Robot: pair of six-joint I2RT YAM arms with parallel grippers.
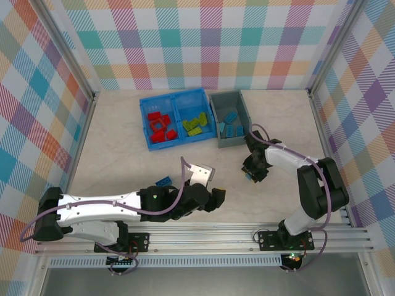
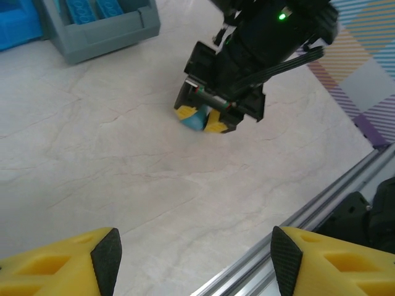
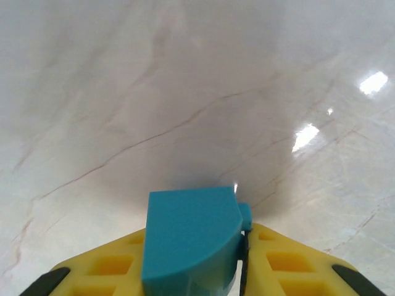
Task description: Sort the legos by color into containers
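R gripper (image 2: 200, 118) clamped on blue lego (image 3: 190, 237) low over marble table (image 2: 111, 166), L gripper (image 2: 194, 253) fingers wide apart, facing it

In the top view's upper middle, on the table (image 1: 117, 135), the two-compartment bin (image 1: 188, 105) stands with the single-compartment bin (image 1: 225, 102) just beside it on the right. The left-compartment bricks (image 1: 162, 126), right-compartment bricks (image 1: 196, 124) and single-bin bricks (image 1: 231, 125) lie inside them. Below the single-compartment bin, the right gripper (image 1: 254, 174) is at the table surface with the caught brick (image 3: 191, 240) between its fingers. The left gripper (image 1: 219, 196) sits lower centre, apart to its left. The loose brick (image 1: 163, 180) lies further left, just above the left arm.
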